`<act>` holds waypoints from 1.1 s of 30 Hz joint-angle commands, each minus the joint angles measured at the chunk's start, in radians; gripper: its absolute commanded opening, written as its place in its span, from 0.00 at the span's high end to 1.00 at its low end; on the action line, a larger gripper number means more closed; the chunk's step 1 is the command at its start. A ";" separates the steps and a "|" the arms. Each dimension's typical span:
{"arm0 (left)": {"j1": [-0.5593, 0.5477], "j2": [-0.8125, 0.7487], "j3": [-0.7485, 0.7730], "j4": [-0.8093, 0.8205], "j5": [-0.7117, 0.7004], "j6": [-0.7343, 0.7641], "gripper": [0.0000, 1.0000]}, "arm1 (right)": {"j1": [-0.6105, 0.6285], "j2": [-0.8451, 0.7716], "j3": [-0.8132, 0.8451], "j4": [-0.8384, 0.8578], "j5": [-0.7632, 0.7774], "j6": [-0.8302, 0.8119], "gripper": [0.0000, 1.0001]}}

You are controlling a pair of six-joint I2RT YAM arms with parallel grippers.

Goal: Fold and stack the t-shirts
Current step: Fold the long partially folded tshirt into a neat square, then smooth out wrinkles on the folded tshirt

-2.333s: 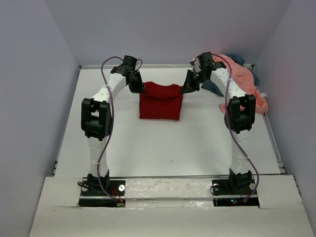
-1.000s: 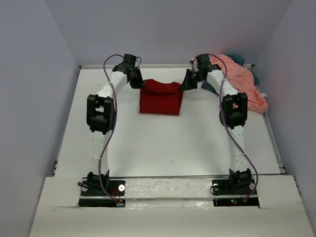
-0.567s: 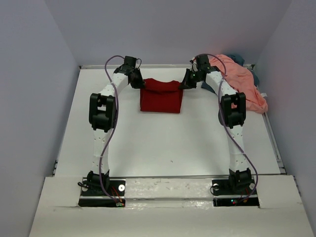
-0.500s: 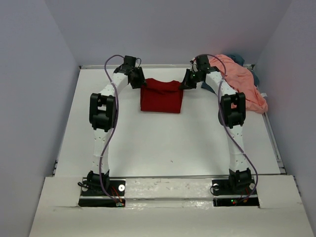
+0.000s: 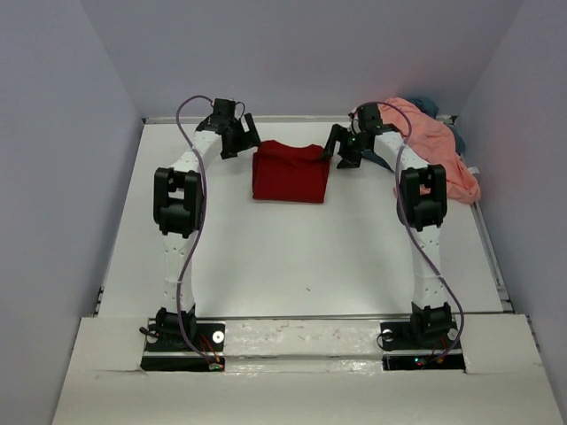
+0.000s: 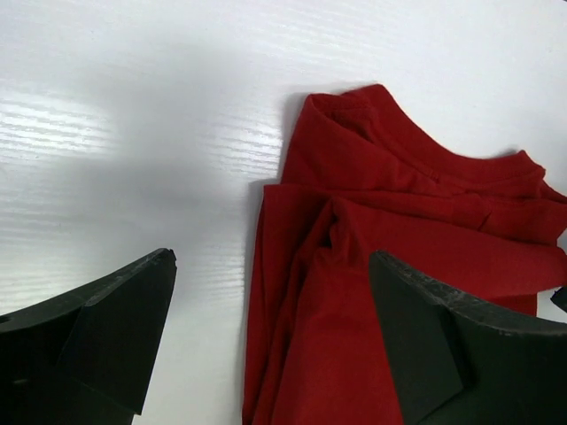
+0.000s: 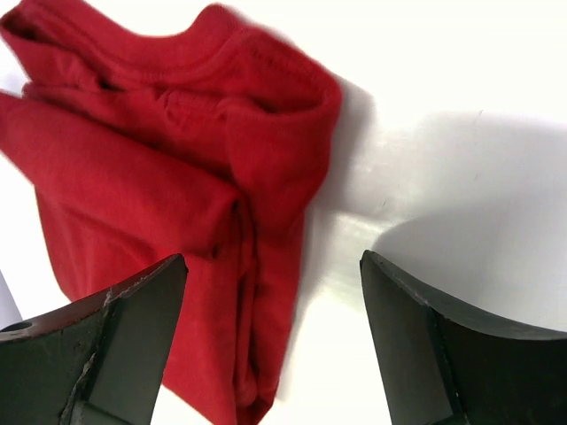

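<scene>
Both arms have let go in the last moment and are still at the far corners of the folded dark red cloth t-shirt point(image 5: 289, 173). Left gripper point(image 6: 272, 258) stands wide open and empty, with the shirt's bunched edge under the gap between its fingers. Right gripper point(image 7: 273, 258) gapes the same way over the collar corner, holding nothing. The folds there look loose and puffy, so a low finger could snag a layer and pull the bundle open. Just outside the right gripper, the crumpled salmon pink t-shirt point(image 5: 434, 146) lies heaped with a slate blue-grey one point(image 5: 428, 104), near enough for the arm to drag it across the white table point(image 5: 292, 257).
</scene>
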 commanded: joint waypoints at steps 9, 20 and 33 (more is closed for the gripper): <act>-0.001 -0.297 -0.389 0.204 0.103 0.001 0.01 | -0.003 -0.266 -0.315 0.167 -0.094 0.055 0.14; 0.000 -0.259 -0.477 0.242 0.144 0.008 0.02 | -0.003 -0.240 -0.418 0.256 -0.155 0.095 0.15; 0.000 -0.150 -0.396 0.241 0.172 0.027 0.03 | -0.003 -0.125 -0.369 0.286 -0.198 0.138 0.27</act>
